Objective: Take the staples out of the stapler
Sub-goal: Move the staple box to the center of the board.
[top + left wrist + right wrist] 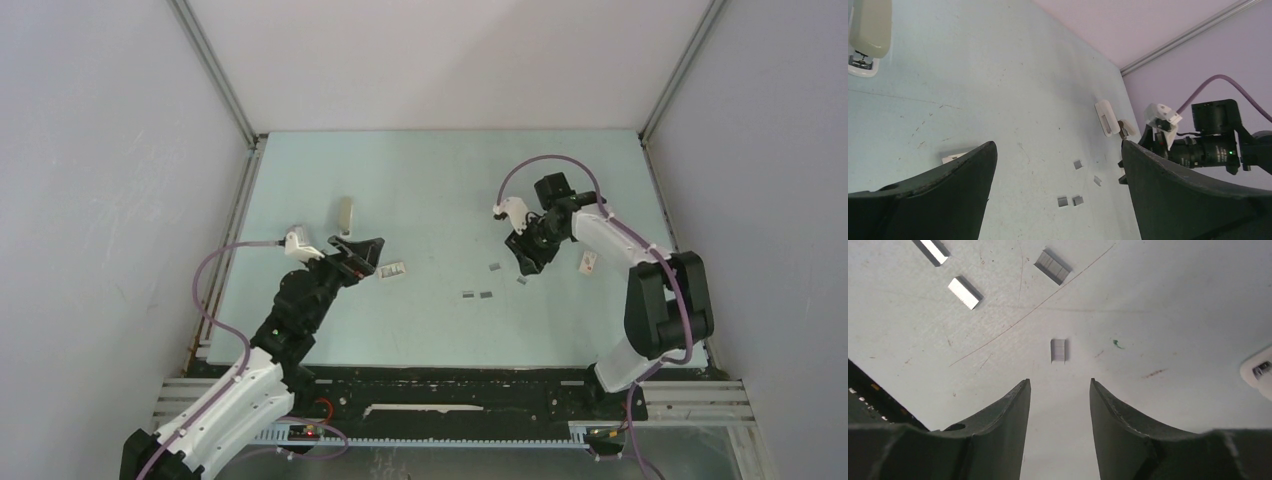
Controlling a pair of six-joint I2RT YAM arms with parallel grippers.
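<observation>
Staples [1058, 350]: short grey metal strips, several loose on the counter [430, 170], scattered between the two arms. One strip lies flat just ahead of the right hand [1059, 382], touching neither finger. Right hand half-spread, nothing in it. Left hand [1059, 145] at full spread, empty, hovering near a small printed box [395, 270].

Stapler [588, 262]: white, lying flat just beside the right hand, toward the counter's right edge. Cannot tell whether any strips remain inside.

Handling, my guess: strips near weightless, stiff, but likely to snap along their joints. Thin, low, slick. Pinch across the long sides, fingers right down at the surface. Stapler light, smooth plastic, may skid when nudged.

Surface: pale green mat, flat, faintly scratched. Plain walls on three sides, plenty of room around each item. A beige bar [345, 213] lies beyond the left hand.
</observation>
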